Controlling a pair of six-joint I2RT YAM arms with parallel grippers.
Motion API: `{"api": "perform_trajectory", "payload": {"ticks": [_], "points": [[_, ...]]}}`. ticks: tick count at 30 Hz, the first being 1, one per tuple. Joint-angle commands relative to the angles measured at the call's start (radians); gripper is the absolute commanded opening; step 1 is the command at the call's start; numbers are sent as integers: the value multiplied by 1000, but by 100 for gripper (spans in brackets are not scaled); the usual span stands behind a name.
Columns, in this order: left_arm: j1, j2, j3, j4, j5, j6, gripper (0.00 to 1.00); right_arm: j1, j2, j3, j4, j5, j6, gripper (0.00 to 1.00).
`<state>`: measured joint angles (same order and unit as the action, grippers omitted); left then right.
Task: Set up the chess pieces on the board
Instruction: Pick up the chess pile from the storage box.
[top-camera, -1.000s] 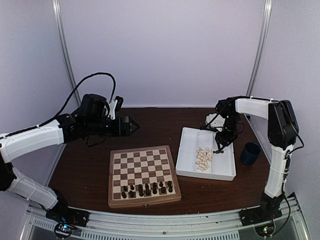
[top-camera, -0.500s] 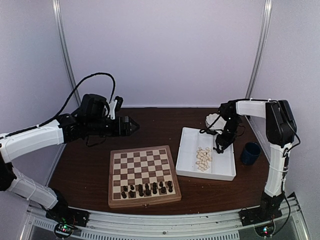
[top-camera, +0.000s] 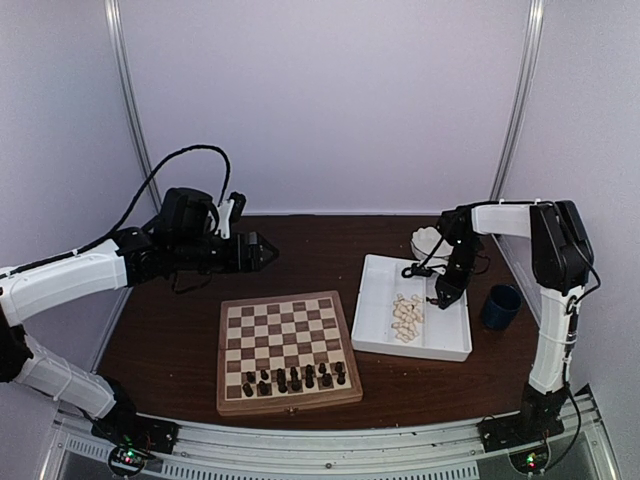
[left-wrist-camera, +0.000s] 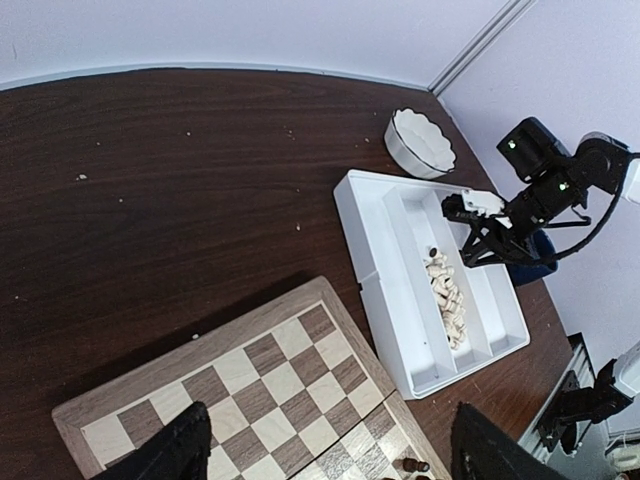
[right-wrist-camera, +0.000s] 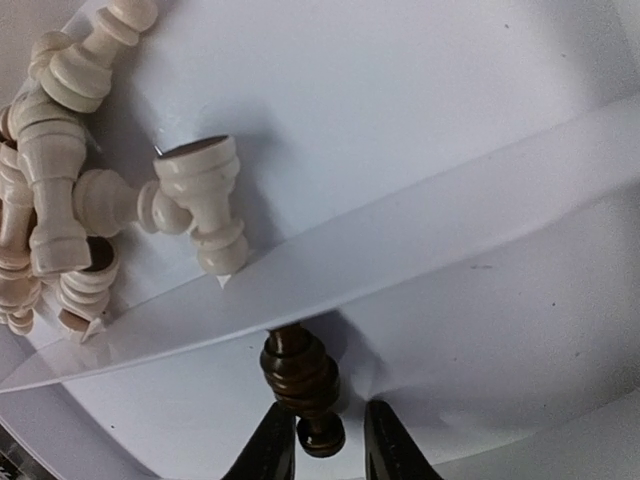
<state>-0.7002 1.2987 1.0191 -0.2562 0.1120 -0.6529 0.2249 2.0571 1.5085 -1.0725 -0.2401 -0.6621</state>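
Piece (right-wrist-camera: 303, 385), apparently dark pawn, between right tool's (right-wrist-camera: 320, 450) fingers (right-wrist-camera: 272, 452)

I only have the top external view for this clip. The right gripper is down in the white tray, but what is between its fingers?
Observer: The right wrist view shows one dark brown piece between the fingers of the right gripper.
Operator: Is it gripped yet?
Observer: I cannot tell. The fingers flank it closely, but a sliver of white tray shows beside one finger.
Operator: Is it mixed in with the cream pieces?
Observer: No. A raised divider of the tray runs between it and the cream pieces, which are heaped on the other side.
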Motion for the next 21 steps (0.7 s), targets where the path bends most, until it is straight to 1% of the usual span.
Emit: {"api": "perform_trajectory", "payload": {"ticks": [1,8,11,14,15,18,21], "points": [[4,-15,5,19,-1,-2,82,-4,2,-34,15,-19,-7,25],[4,7,14,39,19,2,82,-3,-36,-93,46,-11,0,14],[0,31,23,63,41,2,82,-8,-100,-124,40,-20,12,13],[-30,79,63,74,44,25,82,-14,-203,-160,11,-54,19,13],[-40,98,81,77,65,36,83,-15,-240,-165,0,-73,22,13],[-66,151,110,133,115,45,85,-10,-342,-155,-25,-150,46,14],[-80,208,130,209,176,6,86,21,-384,-108,-64,-215,65,14]]}}
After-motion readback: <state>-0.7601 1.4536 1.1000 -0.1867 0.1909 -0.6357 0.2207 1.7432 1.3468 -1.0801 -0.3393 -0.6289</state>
